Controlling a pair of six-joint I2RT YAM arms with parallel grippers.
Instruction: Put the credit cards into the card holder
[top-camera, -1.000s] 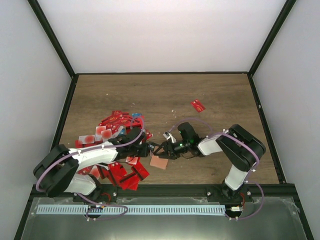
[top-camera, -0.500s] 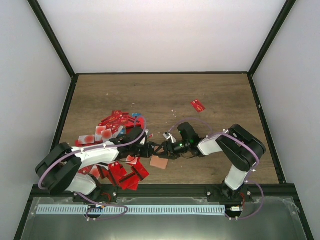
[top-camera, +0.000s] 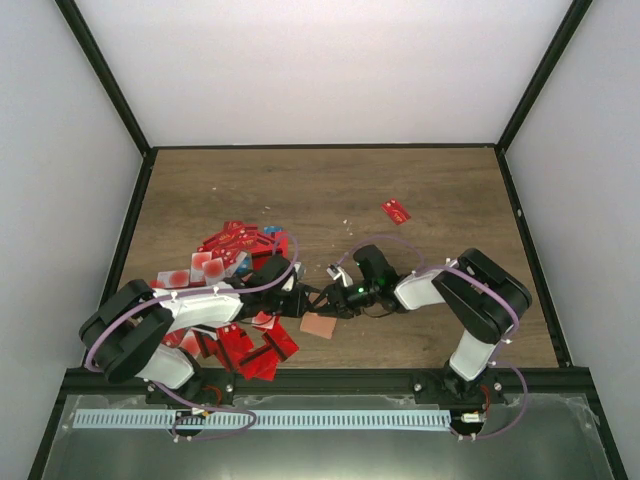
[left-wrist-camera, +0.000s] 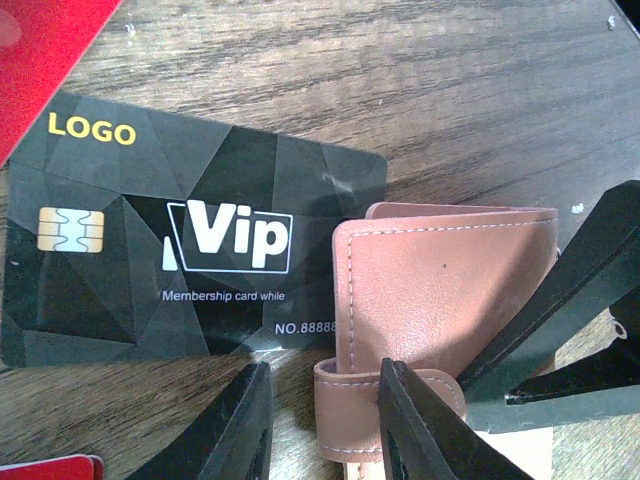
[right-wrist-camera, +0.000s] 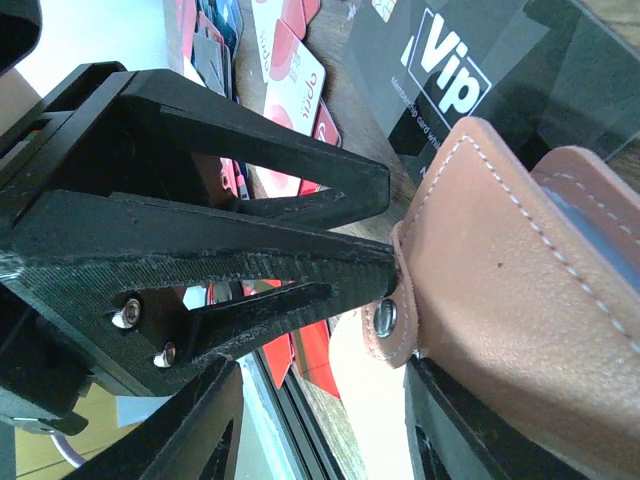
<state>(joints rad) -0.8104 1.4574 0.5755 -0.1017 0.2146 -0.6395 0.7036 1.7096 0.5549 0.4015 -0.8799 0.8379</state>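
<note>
The salmon card holder (left-wrist-camera: 450, 290) lies on the wood, folded, partly over a black "Vip" credit card (left-wrist-camera: 180, 240). Its strap tab (left-wrist-camera: 350, 415) sits between the fingers of my left gripper (left-wrist-camera: 325, 425), against the right finger, with a gap on the left side. My right gripper (right-wrist-camera: 320, 430) faces it from the other side, open, and the card holder (right-wrist-camera: 520, 290) rests against its right finger. In the top view both grippers, left (top-camera: 298, 300) and right (top-camera: 326, 299), meet just behind the holder (top-camera: 318, 324). Several red credit cards (top-camera: 235, 250) are piled to the left.
More red cards (top-camera: 255, 350) lie by the near edge under the left arm. One red card (top-camera: 396, 211) lies alone at the back right. Black frame rails and white walls bound the wooden table (top-camera: 450, 180).
The right gripper's jaws have narrowed. The left arm has shifted a little to the right, toward the holder. The holder and cards have stayed in place.
</note>
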